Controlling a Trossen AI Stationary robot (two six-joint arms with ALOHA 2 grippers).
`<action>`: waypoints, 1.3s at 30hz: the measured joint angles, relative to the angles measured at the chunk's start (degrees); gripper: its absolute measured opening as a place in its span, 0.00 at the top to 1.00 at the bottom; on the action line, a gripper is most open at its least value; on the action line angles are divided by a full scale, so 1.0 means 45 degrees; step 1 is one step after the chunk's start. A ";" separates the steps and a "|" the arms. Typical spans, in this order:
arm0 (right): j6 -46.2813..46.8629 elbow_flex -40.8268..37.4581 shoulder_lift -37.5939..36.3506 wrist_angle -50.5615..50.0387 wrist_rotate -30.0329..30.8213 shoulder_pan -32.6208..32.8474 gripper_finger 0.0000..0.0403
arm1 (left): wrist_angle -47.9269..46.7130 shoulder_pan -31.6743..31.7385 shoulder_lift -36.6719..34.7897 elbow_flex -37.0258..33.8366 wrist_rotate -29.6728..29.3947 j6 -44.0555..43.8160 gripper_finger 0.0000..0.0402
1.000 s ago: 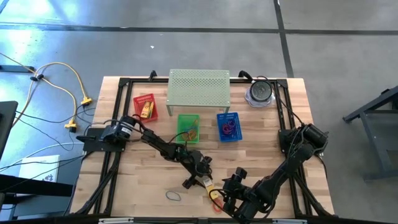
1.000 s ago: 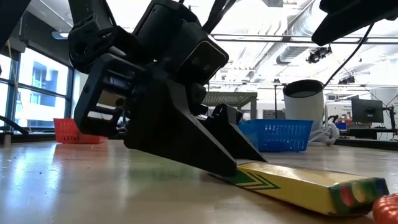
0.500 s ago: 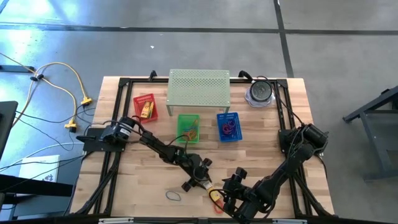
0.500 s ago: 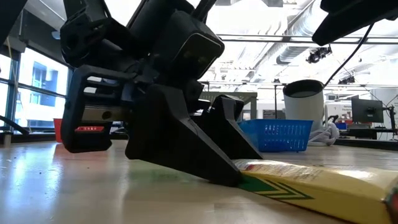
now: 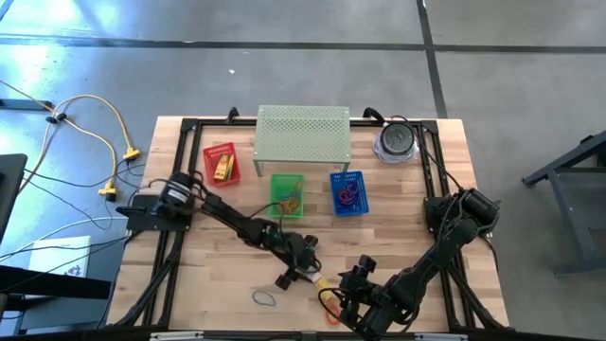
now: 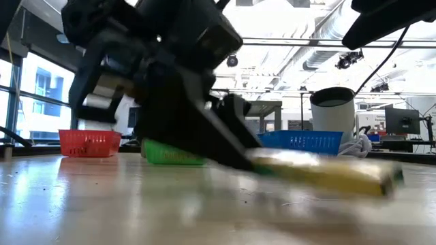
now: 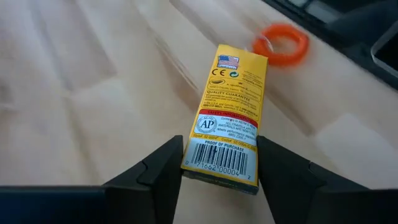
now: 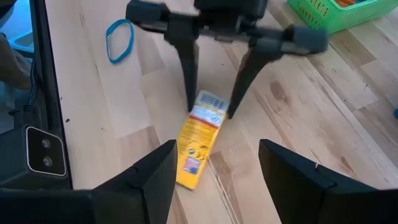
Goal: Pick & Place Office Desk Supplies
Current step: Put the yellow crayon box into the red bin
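Wooden table [image 5: 398, 218] carries, along its far side, the pale green perforated shelf [image 5: 303, 133], with the red basket [image 5: 221, 163], green basket [image 5: 287, 194] and blue basket [image 5: 347, 192] in a row just in front; each already holds small items, so they read as sorting bins, kept clear of the working zone near the front edge. Left arm reaches diagonally across to that zone; right arm is folded low at the front right, its right gripper [image 8: 214, 163] part open and empty, looking on at the pick without touching anything. Left gripper [image 7: 219, 163] is pinching the yellow packet [image 7: 230, 118] across its barcode end, fingers on the two long sides — a grip on the narrow width, likely chosen because the flat face offers no purchase. In the low view the packet's free end appears clear of the wood. Orange loop [image 7: 281, 43] lies just beyond the packet's far end; blue loop [image 8: 119, 32] sits apart, toward the front left, both unpicked.
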 joint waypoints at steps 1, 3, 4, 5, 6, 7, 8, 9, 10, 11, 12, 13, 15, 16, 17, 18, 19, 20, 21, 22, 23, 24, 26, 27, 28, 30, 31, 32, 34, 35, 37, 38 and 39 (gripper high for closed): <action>0.0000 0.0000 -0.0002 0.0007 0.0004 0.0000 0.47 | -0.0163 -0.0031 -0.0212 0.0004 -0.0247 -0.0075 0.55; 0.0000 0.0000 0.0003 0.0012 0.0000 0.0000 0.47 | -0.0636 -0.0128 -0.0666 0.0015 -0.0844 -0.0256 0.55; 0.0000 0.0000 0.0003 0.0003 0.0000 0.0000 0.47 | -0.0906 -0.0207 -0.0912 0.0010 -0.1127 -0.0370 0.55; 0.0000 0.0000 0.0003 0.0014 0.0000 0.0000 0.47 | -0.1108 -0.0296 -0.1186 0.0012 -0.1446 -0.0541 0.55; 0.0000 0.0000 0.0003 0.0022 -0.0002 0.0000 0.47 | -0.1474 -0.0384 -0.1507 0.0015 -0.1933 -0.0753 0.55; 0.0000 0.0000 0.0003 0.0014 -0.0002 0.0000 0.47 | -0.2004 -0.0491 -0.1882 0.0015 -0.2413 -0.1009 0.55; 0.0000 0.0000 0.0003 0.0015 -0.0003 0.0000 0.47 | -0.2659 -0.0597 -0.2290 0.0017 -0.2937 -0.1313 0.55; 0.0000 0.0000 0.0003 0.0018 -0.0005 0.0008 0.47 | -0.3306 -0.0708 -0.2654 0.0024 -0.3513 -0.1669 0.55; 0.0000 0.0000 0.0003 0.0015 0.0000 0.0018 0.47 | -0.4018 -0.0810 -0.3065 0.0034 -0.4092 -0.2042 0.55; 0.0000 0.0000 0.0003 0.0012 -0.0005 0.0021 0.47 | -0.4886 -0.0911 -0.3500 0.0034 -0.4676 -0.2414 0.55; 0.0000 0.0000 0.0003 0.0011 -0.0005 0.0025 0.47 | -0.5619 -0.0994 -0.3922 0.0034 -0.5081 -0.2780 0.55; -0.0001 0.0002 0.0003 0.0006 -0.0005 0.0038 0.47 | -0.6259 -0.1079 -0.4356 0.0034 -0.5477 -0.3112 0.55; -0.0027 0.0001 0.0003 -0.0031 0.0000 0.0085 0.47 | -0.7496 -0.1227 -0.5257 0.0034 -0.6183 -0.3788 0.55; -0.0044 0.0000 0.0003 -0.0027 0.0004 0.0102 0.47 | -0.8011 -0.1302 -0.5680 0.0034 -0.6599 -0.4228 0.55; -0.0051 0.0002 0.0003 -0.0027 0.0004 0.0107 0.47 | -0.8433 -0.1370 -0.6076 0.0034 -0.7051 -0.4617 0.55; -0.0068 0.0005 0.0003 -0.0027 0.0004 0.0107 0.47 | -0.8949 -0.1442 -0.6479 0.0034 -0.7563 -0.5029 0.55; -0.0068 0.0000 0.0003 -0.0036 0.0009 0.0111 0.47 | -0.9440 -0.1490 -0.6853 0.0034 -0.8063 -0.5349 0.55; -0.0068 0.0000 0.0003 -0.0023 0.0009 0.0116 0.47 | -0.9906 -0.1499 -0.7194 0.0034 -0.8506 -0.5681 0.55; -0.0068 0.0004 0.0003 -0.0022 0.0005 0.0142 0.47 | -1.0376 -0.1499 -0.7525 0.0036 -0.9021 -0.6131 0.55; -0.0073 0.0005 0.0003 -0.0022 0.0018 0.0167 0.47 | -1.0911 -0.1492 -0.7836 0.0039 -0.9422 -0.6564 0.55; -0.0073 0.0005 0.0003 -0.0022 0.0027 0.0188 0.47 | -1.1437 -0.1488 -0.8119 0.0039 -0.9727 -0.6988 0.55; -0.0073 0.0005 0.0003 -0.0012 0.0032 0.0214 0.47 | -1.1956 -0.1484 -0.8370 0.0039 -1.0062 -0.7411 0.55; -0.0065 0.0005 0.0003 0.0007 0.0031 0.0279 0.47 | -1.3160 -0.1480 -0.8874 0.0039 -1.0898 -0.8405 0.55; -0.0068 0.0001 0.0003 0.0009 0.0029 0.0293 0.47 | -1.3803 -0.1480 -0.9097 0.0039 -1.1452 -0.8954 0.55; -0.0068 0.0001 0.0003 0.0017 0.0029 0.0334 0.47 | -1.4443 -0.1485 -0.9319 0.0039 -1.2008 -0.9587 0.55; -0.0068 0.0003 0.0003 0.0012 0.0034 0.0389 0.47 | -1.6003 -0.1485 -0.9774 0.0039 -1.3255 -1.0936 0.55; -0.0068 0.0000 0.0003 0.0012 0.0034 0.0393 0.47 | -1.6752 -0.1468 -0.9990 0.0039 -1.3779 -1.1758 0.55; -0.0073 0.0001 0.0003 0.0013 0.0034 0.0397 0.47 | -1.7462 -0.1416 -1.0217 0.0041 -1.4221 -1.2581 0.55; -0.0073 0.0003 0.0003 0.0012 0.0034 0.0398 0.47 | -1.8979 -0.1264 -1.0681 0.0044 -1.4640 -1.4190 0.55; -0.0075 0.0005 0.0003 0.0012 0.0035 0.0398 0.47 | -1.9681 -0.1142 -1.0897 0.0044 -1.4708 -1.4935 0.55; -0.0078 0.0004 0.0003 0.0007 0.0039 0.0393 0.47 | -2.1108 -0.0823 -1.1306 0.0049 -1.4713 -1.6393 0.55; -0.0082 0.0000 0.0003 0.0012 0.0043 0.0393 0.47 | -2.1850 -0.0657 -1.1469 0.0049 -1.4710 -1.7103 0.55; -0.0083 0.0005 0.0003 0.0007 0.0048 0.0393 0.47 | -2.2567 -0.0480 -1.1610 0.0049 -1.4713 -1.7768 0.55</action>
